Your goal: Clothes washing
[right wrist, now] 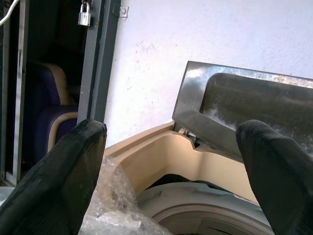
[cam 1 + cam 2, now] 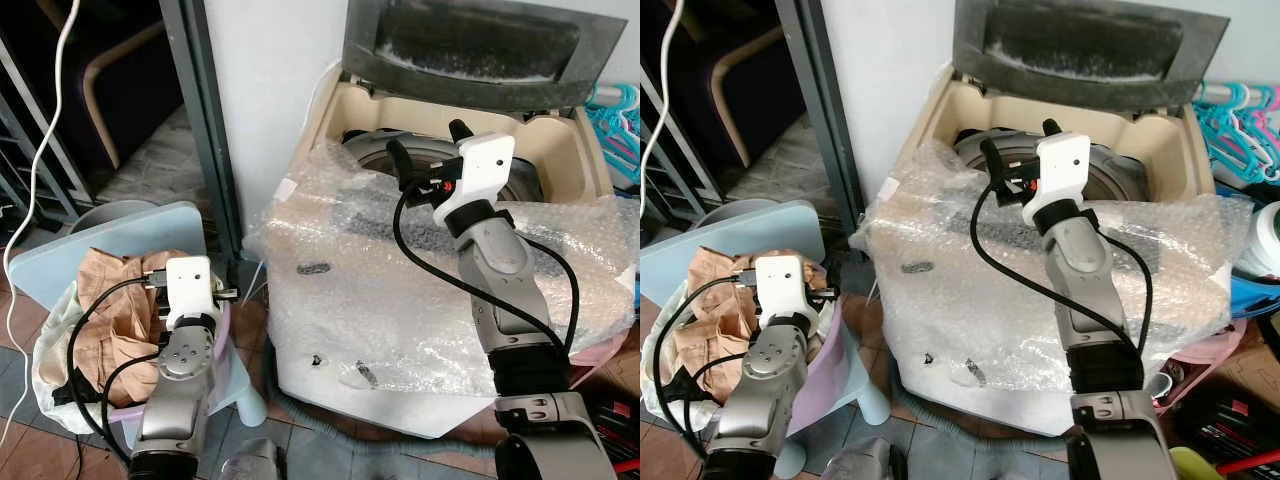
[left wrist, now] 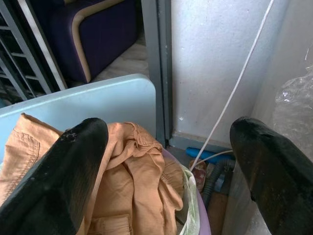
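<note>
At center right our right arm reached up, its right gripper (image 2: 430,152) spread wide over the open washing machine (image 2: 560,150) drum. At lower left our left gripper (image 3: 168,161) hung released — tan clothes (image 3: 132,181) lay in the basket (image 2: 60,345) just beneath its fingers.

The left silver arm is reaching forward and low on the robot's left; its left gripper of two long black fingers (image 3: 166,171) is holding its fingers spread wide, nothing between them. The right silver arm is extending forward and upward, elbow bent, black cable looping along it. Its right gripper of two long black fingers (image 1: 171,176) is likewise standing wide apart and empty.
</note>
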Motion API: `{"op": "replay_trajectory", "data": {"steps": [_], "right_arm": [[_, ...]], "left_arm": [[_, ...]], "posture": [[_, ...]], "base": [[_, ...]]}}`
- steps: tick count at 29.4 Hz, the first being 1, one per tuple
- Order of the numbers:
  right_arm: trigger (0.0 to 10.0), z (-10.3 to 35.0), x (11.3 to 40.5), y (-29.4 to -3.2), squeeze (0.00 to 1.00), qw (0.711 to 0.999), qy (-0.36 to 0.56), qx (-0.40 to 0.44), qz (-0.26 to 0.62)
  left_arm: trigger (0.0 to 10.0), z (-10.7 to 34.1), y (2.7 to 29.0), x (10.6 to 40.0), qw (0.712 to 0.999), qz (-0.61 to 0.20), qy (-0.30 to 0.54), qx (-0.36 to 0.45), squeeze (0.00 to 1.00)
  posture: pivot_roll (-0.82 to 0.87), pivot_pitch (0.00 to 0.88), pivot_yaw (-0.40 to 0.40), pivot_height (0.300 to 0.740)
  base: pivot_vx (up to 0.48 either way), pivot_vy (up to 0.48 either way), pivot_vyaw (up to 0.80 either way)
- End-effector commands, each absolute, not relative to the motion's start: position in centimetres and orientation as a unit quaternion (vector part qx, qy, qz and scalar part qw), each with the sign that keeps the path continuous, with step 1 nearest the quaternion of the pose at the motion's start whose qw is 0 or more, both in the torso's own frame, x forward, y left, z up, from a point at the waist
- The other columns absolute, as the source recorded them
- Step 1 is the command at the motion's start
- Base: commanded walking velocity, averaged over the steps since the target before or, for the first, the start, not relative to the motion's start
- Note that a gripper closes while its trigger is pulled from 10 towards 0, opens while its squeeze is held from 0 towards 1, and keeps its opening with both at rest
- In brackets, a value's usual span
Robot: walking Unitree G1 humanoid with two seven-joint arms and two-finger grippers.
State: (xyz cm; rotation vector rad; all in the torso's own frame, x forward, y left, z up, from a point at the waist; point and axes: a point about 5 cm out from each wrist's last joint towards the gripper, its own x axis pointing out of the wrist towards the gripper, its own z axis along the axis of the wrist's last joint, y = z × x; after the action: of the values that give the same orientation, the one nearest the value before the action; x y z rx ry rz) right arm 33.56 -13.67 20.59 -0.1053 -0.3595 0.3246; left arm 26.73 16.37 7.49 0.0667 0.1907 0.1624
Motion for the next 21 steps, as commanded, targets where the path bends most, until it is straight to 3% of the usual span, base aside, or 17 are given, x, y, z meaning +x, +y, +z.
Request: {"op": "replay_trajectory", "data": {"steps": [1, 5, 21], "right_arm": [[10.0, 21.0, 33.4, -14.0, 0.0, 0.968, -0.184, -0.057, 0.162], [10.0, 21.1, 33.2, -13.6, 0.0, 0.965, -0.188, -0.063, 0.17], [10.0, 21.1, 32.8, -12.5, 0.0, 0.963, -0.179, -0.052, 0.195]], "left_arm": [[10.0, 7.5, 15.6, 26.9, 0.992, 0.073, 0.095, 0.032, 0.0], [10.0, 7.7, 15.5, 27.0, 0.993, 0.07, 0.085, 0.032, 0.0], [10.0, 8.2, 15.9, 27.2, 0.991, 0.105, 0.063, 0.047, 0.0]], "posture": [[0.04, 0.0, -0.009, 0.74], [0.04, 0.0, -0.011, 0.74], [0.04, 0.0, -0.014, 0.74]], "base": [[0.0, 0.48, 0.0], [0.0, 0.48, 0.8], [0.0, 0.0, 0.79]]}}
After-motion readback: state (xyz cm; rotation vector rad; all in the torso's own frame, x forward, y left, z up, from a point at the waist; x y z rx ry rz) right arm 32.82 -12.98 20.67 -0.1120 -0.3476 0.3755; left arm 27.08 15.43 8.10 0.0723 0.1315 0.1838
